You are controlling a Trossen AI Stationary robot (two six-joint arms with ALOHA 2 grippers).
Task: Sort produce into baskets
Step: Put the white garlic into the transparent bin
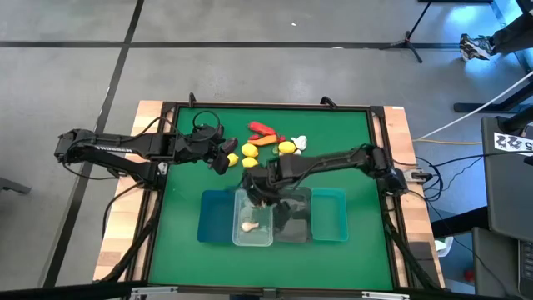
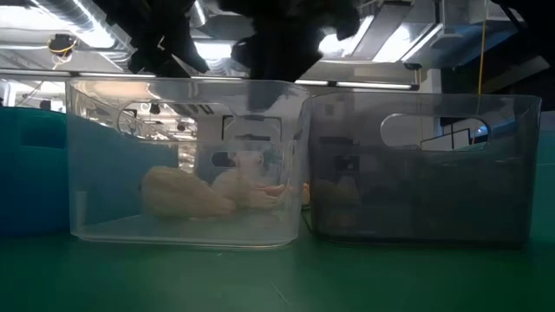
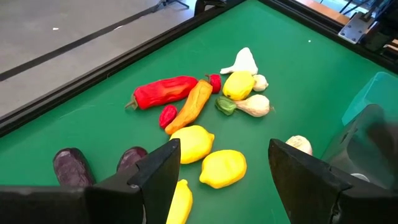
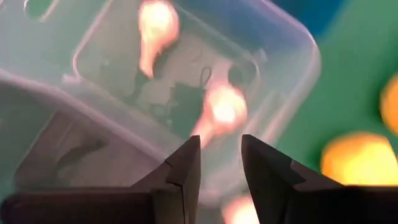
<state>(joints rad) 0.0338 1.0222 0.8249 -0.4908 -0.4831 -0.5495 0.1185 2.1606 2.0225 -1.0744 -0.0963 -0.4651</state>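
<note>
right tool | hovering over clear basket, fingers slightly parted, pinching nothing | garlic lying inside | you're lifting straight up, clearing rim | left tool spread beside lemons at 12 o'clock

Down at table level, a clear rectangular plastic bin sits on the green tabletop, with two whitish garlic bulbs lying on its floor, a bit apart from each other. Right beside it is a smoky dark grey plastic bin with a cutout handle; something pale shows through its wall, hard to tell what. A teal bin edge pokes in at the side. Dark robot arm parts hang just above the clear bin.
</note>
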